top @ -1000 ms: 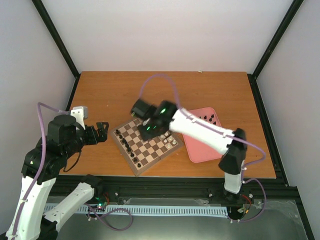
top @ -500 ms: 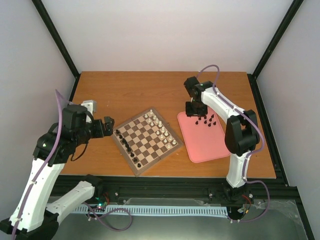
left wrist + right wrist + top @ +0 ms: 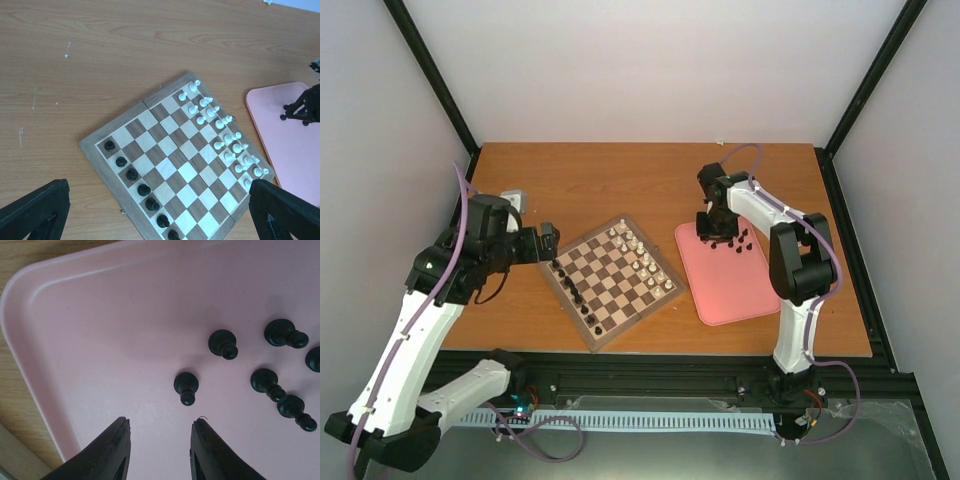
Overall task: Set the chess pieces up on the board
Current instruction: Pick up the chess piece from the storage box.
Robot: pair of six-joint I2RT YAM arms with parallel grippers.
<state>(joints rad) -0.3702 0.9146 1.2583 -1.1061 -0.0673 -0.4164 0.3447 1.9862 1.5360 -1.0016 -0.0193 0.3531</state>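
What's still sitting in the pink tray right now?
Black chess pieces stand clustered at the pink tray's far end; the right wrist view shows six, one cut off. The open right gripper above may hide others from overhead.

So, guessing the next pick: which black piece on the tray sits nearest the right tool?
The leftmost black piece, just ahead of the right tool; the others stand farther off to its right.

In the left wrist view the bottom edge cuts off the near corner of the board [image 3: 187, 172] and crops the last of the chess pieces [image 3: 173, 235] along the board's lower-left side. The pink tray [image 3: 290, 155], right of the board, runs past the right edge. From above, the figures on it are too small to tell by kind.
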